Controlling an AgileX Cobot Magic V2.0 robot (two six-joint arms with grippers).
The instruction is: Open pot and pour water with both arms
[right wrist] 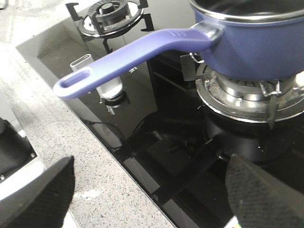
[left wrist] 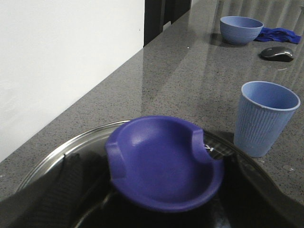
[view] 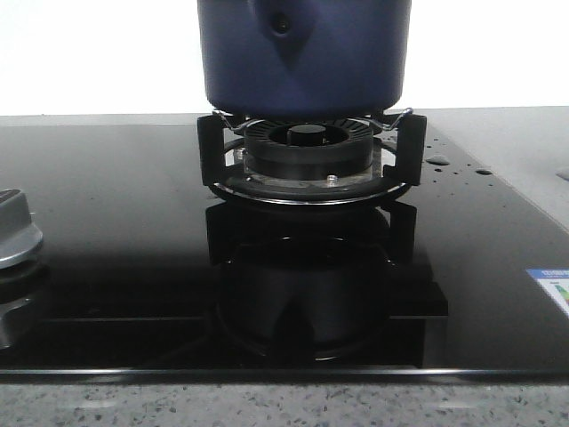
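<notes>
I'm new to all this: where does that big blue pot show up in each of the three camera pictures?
Front view: the pot fills the top centre, cut off by the upper edge, standing on the burner ring.
Left wrist view: the pot itself is not in it; it shows a lid with a blue knob, and a blue cup.
Right wrist view: the pot sits upper right, its long handle reaching toward the left.
Shared landmark: the burner ring under the pot.

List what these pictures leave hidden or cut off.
- Pot: top cut off by the front view's upper edge; far side cut off in the right wrist view.
- Water level: not visible.
- Lid: near part hidden by the dark left gripper; grip unclear.
- Right gripper: only fingertips show.
</notes>
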